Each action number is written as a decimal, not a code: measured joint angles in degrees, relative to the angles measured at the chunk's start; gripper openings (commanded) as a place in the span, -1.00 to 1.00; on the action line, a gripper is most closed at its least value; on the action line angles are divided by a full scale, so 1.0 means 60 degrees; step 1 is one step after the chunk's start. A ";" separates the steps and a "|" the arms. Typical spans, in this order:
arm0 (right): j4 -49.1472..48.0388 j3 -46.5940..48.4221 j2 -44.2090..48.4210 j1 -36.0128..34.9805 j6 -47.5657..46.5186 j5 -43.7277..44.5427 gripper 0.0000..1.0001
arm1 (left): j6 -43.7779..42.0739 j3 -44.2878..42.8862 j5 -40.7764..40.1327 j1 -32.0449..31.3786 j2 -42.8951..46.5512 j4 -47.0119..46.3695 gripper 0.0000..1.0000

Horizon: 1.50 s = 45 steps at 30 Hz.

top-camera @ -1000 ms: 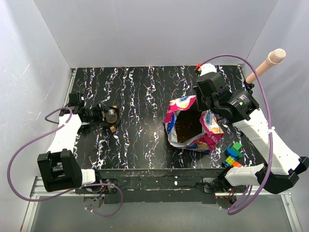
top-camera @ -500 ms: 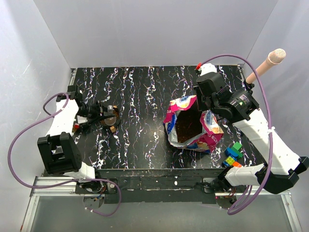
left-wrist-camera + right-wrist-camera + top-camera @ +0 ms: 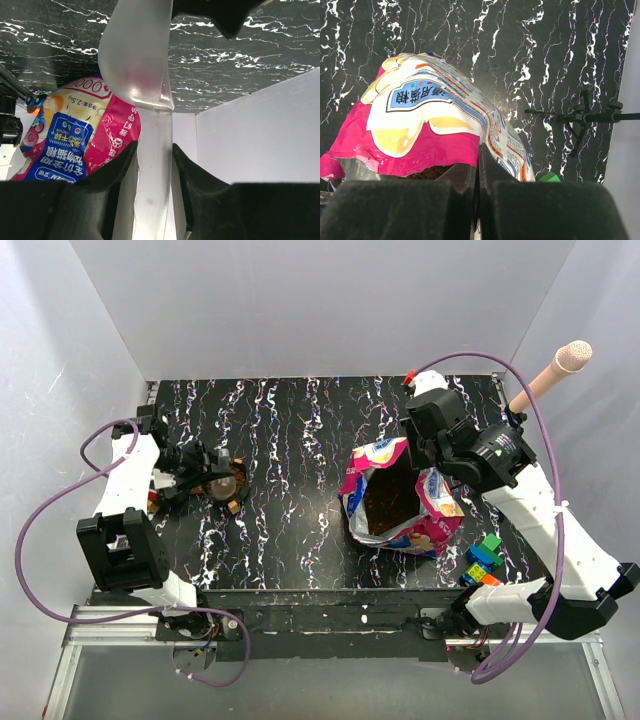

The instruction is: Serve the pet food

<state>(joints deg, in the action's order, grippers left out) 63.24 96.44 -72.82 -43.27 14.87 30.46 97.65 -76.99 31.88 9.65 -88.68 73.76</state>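
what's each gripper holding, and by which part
Left gripper: clear scoop, by its handle. Right gripper: pet food bag, by its open rim.

The left arm (image 3: pixel 128 485) and right arm (image 3: pixel 565 540) are built alike, with smooth white links joined by chunky black motor housings and a boxy black block near each base. A thin purple cable (image 3: pixel 478 354) trails off each in a wide loop. The right arm carries a small green light (image 3: pixel 497 453) on a black joint and a red tip (image 3: pixel 410 377), and the fingers (image 3: pixel 112 175) are matte black with straight, angular edges.
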 measured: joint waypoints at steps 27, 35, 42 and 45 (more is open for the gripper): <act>0.0539 0.2146 -0.2364 0.0739 -0.0044 0.0455 -0.97 | -0.6145 -0.1876 0.2047 -0.5151 0.1632 -0.1202 -1.00; 0.0452 0.2412 -0.2652 0.0721 0.0066 0.0240 -0.97 | -0.6120 -0.3104 0.3049 -0.5260 0.2320 -0.0448 -1.00; 0.1024 0.3155 -0.3082 0.0539 0.0106 0.0146 -0.97 | -0.4288 -0.3840 0.3563 -0.7038 0.2025 -0.2146 -1.00; 0.1169 0.3406 -0.3257 0.0517 0.0142 0.0131 -0.97 | -0.3697 -0.3810 0.3577 -0.7832 0.1610 -0.2728 -1.00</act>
<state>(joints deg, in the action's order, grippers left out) 70.26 116.88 -92.36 -40.16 15.73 31.24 75.46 -99.85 53.34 -37.34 -79.02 57.39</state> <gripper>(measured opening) 0.027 0.264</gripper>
